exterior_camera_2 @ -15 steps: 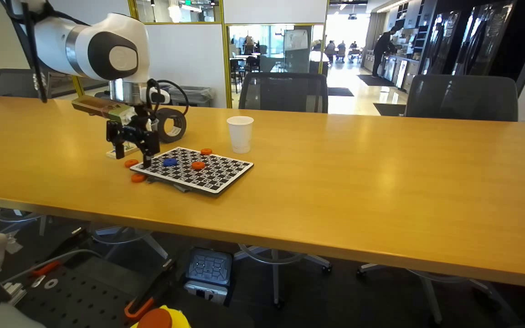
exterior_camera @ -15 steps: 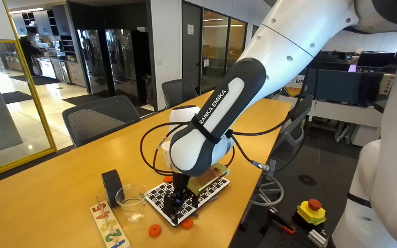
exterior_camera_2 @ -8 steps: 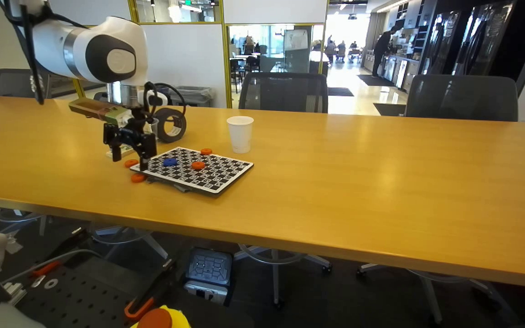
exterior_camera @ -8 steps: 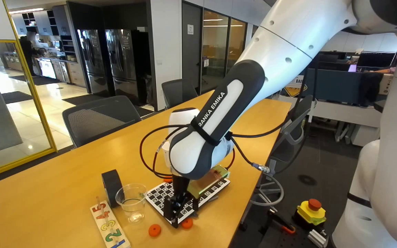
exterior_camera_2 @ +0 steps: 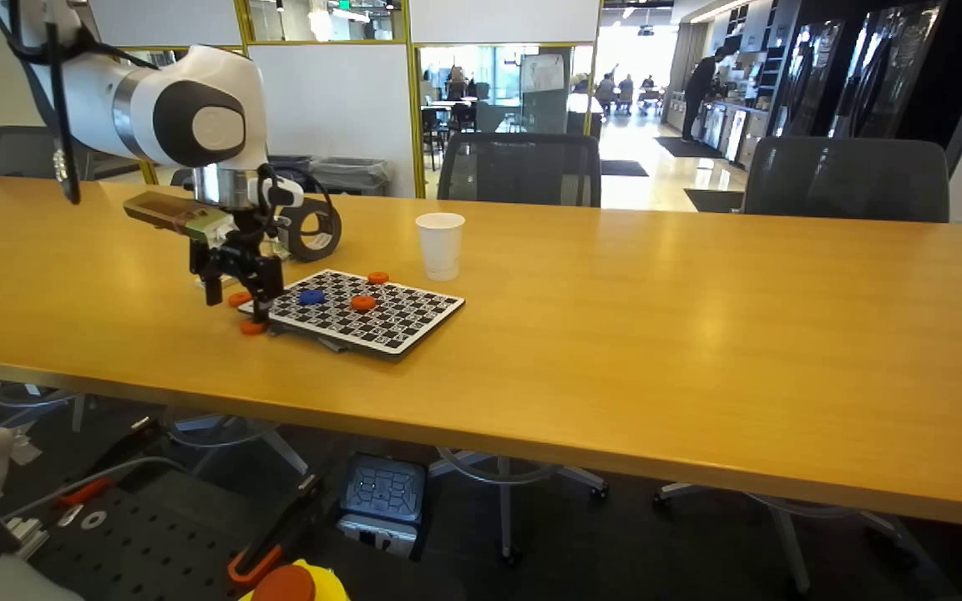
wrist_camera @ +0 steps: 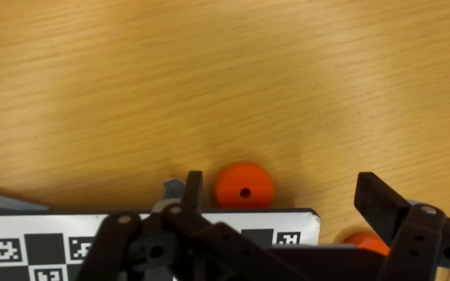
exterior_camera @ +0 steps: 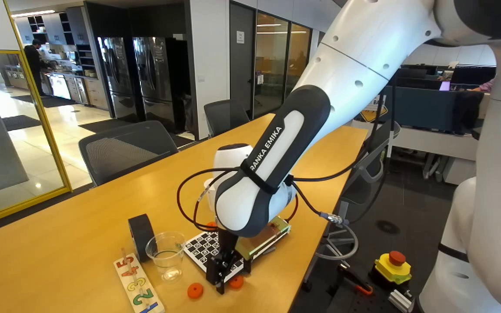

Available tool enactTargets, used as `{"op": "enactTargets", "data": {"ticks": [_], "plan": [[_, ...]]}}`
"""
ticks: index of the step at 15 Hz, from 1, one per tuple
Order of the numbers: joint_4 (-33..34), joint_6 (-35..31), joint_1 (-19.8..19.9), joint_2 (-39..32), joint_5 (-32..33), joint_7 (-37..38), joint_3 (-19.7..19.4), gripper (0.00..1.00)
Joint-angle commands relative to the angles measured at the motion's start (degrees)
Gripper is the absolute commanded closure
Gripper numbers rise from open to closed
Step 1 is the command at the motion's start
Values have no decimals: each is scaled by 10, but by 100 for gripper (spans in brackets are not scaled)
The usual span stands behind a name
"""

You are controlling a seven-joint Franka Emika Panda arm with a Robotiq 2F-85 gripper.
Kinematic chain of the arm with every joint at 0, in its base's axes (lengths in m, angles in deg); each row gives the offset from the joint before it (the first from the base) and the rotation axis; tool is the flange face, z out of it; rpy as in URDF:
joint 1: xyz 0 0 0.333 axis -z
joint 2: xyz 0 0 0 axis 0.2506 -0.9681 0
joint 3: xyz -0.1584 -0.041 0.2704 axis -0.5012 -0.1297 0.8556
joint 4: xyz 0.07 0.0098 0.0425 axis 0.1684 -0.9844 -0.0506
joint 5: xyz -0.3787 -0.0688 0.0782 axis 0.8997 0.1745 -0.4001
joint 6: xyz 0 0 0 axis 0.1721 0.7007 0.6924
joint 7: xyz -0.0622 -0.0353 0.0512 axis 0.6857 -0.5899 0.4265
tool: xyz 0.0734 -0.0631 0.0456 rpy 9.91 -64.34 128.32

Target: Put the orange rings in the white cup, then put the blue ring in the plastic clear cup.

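Gripper [wrist_camera: 279, 178] stands wide, holding nothing, with an orange ring [wrist_camera: 244, 176] flat on the wooden tabletop [wrist_camera: 225, 86] by the edge of the ChArUco board [wrist_camera: 84, 223], contact unclear; likely light, rigid, slightly slick and hardly fragile, so best pinched low across its outer rim.

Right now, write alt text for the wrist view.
Open gripper above a wooden table, an orange ring appearing between its spread jaws, beside a black-and-white patterned board. A second orange ring, partly hidden by the gripper, shows at lower right.
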Motion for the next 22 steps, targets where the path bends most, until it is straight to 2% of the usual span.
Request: {"op": "enactTargets", "data": {"ticks": [1, 13, 22], "plan": [[-5, -30, -3, -7, 6, 35, 2, 0], [-22, -74, -12, -13, 37, 102, -9, 0], [-20, -80, -14, -18, 68, 130, -16, 0]]}}
